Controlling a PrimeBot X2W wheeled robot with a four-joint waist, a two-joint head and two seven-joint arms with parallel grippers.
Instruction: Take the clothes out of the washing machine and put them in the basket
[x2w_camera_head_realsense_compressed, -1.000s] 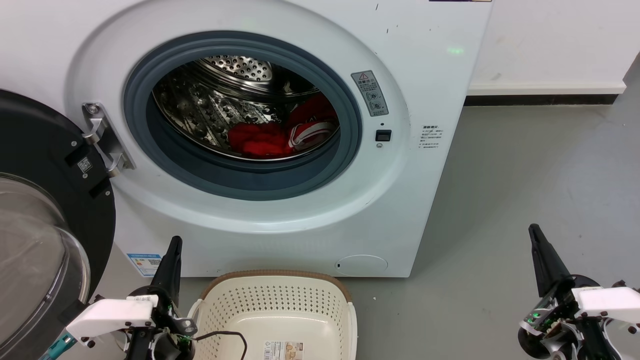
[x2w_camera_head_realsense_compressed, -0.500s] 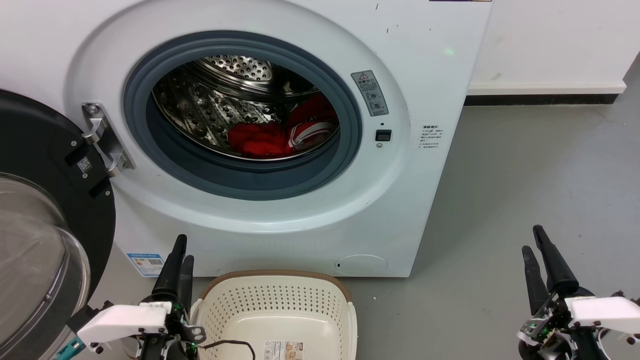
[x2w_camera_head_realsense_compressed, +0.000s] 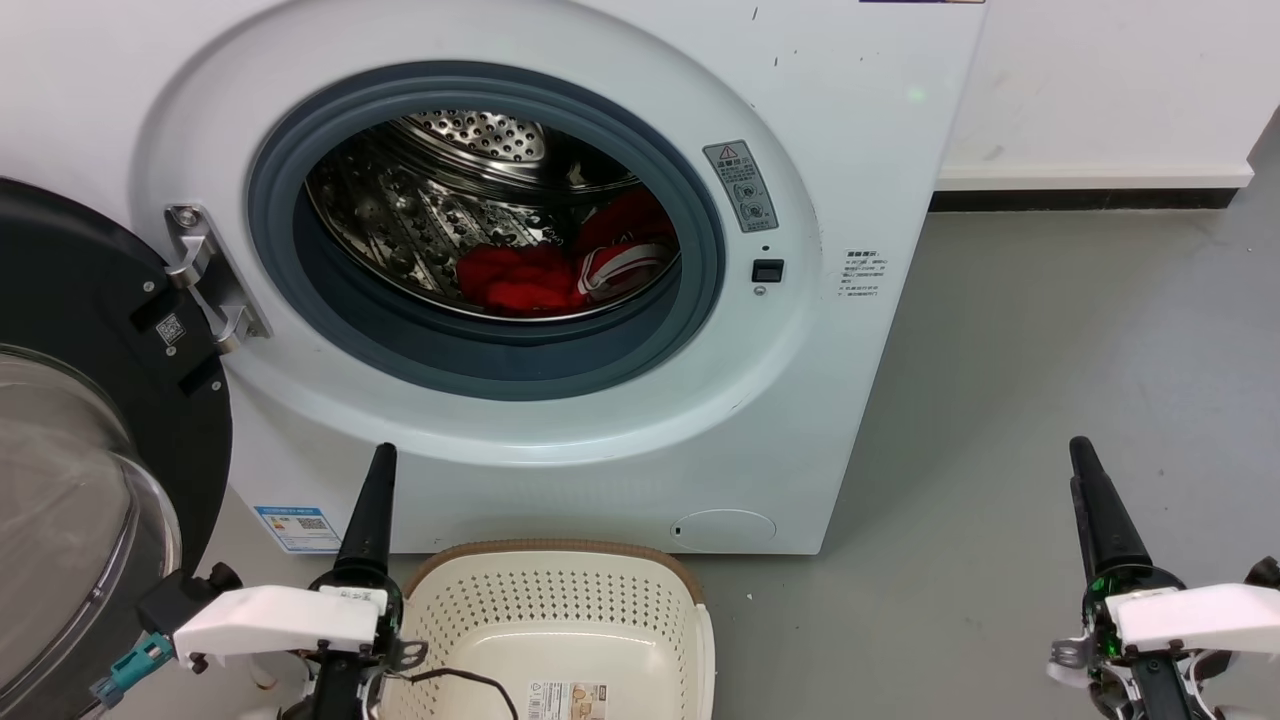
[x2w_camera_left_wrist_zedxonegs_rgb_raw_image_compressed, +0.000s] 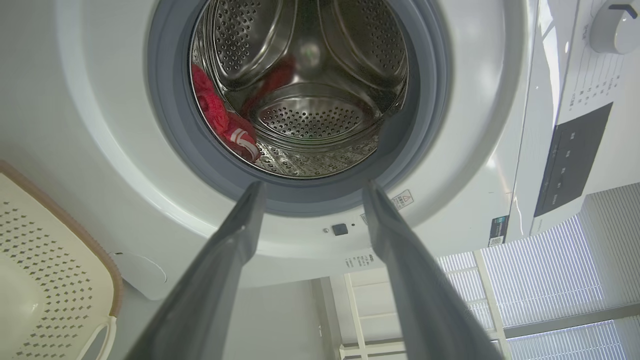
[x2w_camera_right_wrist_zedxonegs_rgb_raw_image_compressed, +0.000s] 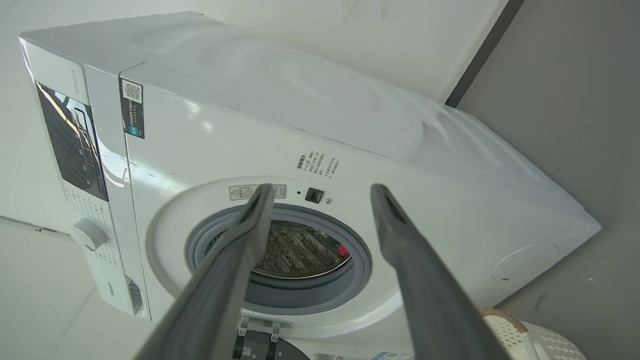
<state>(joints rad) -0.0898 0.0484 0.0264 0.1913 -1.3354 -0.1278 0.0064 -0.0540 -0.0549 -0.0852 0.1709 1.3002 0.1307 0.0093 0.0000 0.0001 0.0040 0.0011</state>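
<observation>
The washing machine (x2w_camera_head_realsense_compressed: 820, 400) stands with its door (x2w_camera_head_realsense_compressed: 80, 430) swung open to the left. Red clothes (x2w_camera_head_realsense_compressed: 560, 270) with white stripes lie low in the steel drum, toward its right; they appear at the drum's left in the left wrist view as the clothes (x2w_camera_left_wrist_zedxonegs_rgb_raw_image_compressed: 220, 117). The cream basket (x2w_camera_head_realsense_compressed: 560, 630) sits on the floor right in front of the machine. My left gripper (x2w_camera_head_realsense_compressed: 380, 465) rises beside the basket's left rim, below the porthole, its fingers (x2w_camera_left_wrist_zedxonegs_rgb_raw_image_compressed: 240, 235) apart and empty. My right gripper (x2w_camera_head_realsense_compressed: 1082, 455) hovers over bare floor at the right, open and empty.
Grey floor (x2w_camera_head_realsense_compressed: 1050, 330) stretches to the machine's right, up to a white wall with a dark skirting strip (x2w_camera_head_realsense_compressed: 1080, 198). The open door takes up the lower left. A black cable (x2w_camera_head_realsense_compressed: 470, 680) hangs into the basket's left side.
Both grippers have turned about their wrists; the left one has shifted right, toward the machine's front. Clothes, basket and door have stayed put.
</observation>
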